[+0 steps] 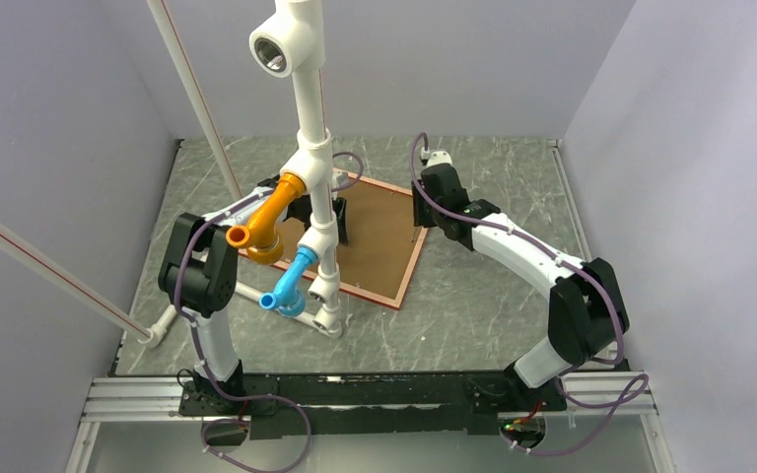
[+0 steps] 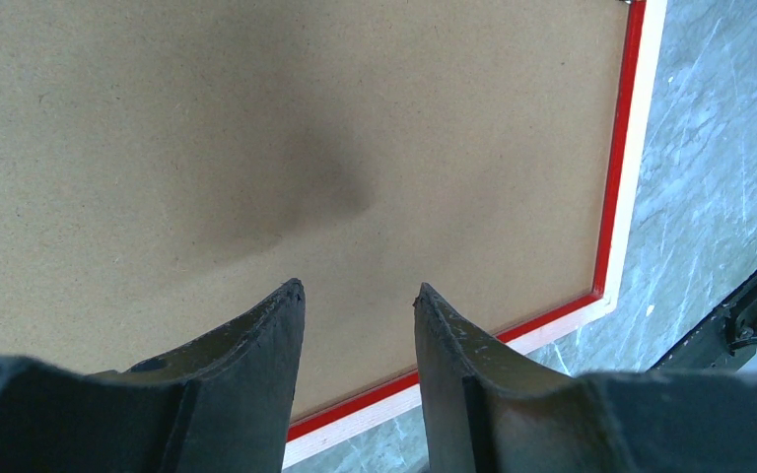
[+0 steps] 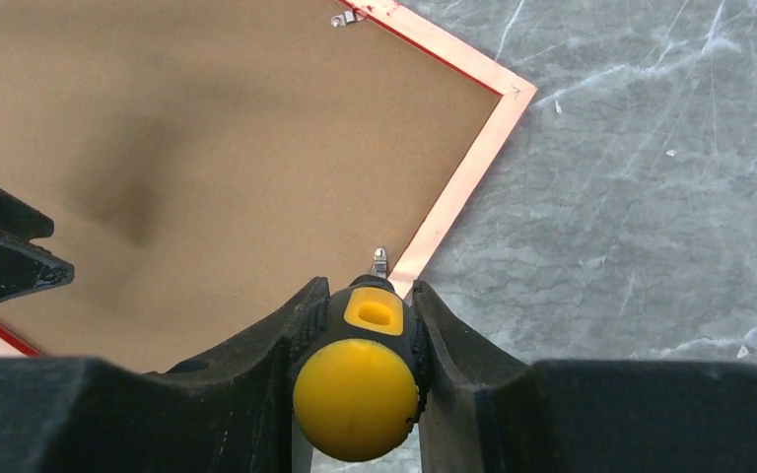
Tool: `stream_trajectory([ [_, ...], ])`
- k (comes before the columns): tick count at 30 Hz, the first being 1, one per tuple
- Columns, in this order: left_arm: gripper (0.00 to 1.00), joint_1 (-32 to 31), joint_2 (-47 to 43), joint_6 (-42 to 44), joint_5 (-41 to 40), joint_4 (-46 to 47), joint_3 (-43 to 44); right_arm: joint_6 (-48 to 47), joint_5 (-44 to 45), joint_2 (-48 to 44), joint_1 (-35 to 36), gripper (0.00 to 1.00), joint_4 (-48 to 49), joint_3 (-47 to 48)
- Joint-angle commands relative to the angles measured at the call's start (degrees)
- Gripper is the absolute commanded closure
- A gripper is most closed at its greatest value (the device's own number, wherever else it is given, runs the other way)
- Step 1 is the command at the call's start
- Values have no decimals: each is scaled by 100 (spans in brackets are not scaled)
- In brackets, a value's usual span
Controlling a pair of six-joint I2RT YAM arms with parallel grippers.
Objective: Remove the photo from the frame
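Right gripper (image 1: pixel 419 219) sits at the right corner of the frame (image 1: pixel 409 276) in the overhead view. The left gripper (image 1: pixel 338 225) is over the frame's middle, half hidden by a white pipe stand (image 1: pixel 313 128). The frame lies face down on the table (image 1: pixel 473 296), so all I get is the brown backing board (image 1: pixel 379 246) inside a thin red rim.

Left wrist cam: fingers moderately apart with nothing between them, over the board just inside the frame's rim. Can't tell if they touch it.

Right wrist cam: jaws clamped on a yellow-and-black screwdriver (image 3: pixel 357 394), aimed at a little metal tab (image 3: pixel 379 261) on the frame's rim.

No sign of the photo; I reckon it's under the board. My guess is the board's stiff and light and the print's thin and creases easily, so I'd lift it by an edge.
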Motion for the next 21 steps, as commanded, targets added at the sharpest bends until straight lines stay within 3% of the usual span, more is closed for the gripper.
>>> stream_trajectory([
  [1,51,7,-95,-20,80,-25,214,8,42,-369,20,100,152,142],
  [21,51,5,-133,-52,153,0,216,-198,333,48,18,100,101,339],
])
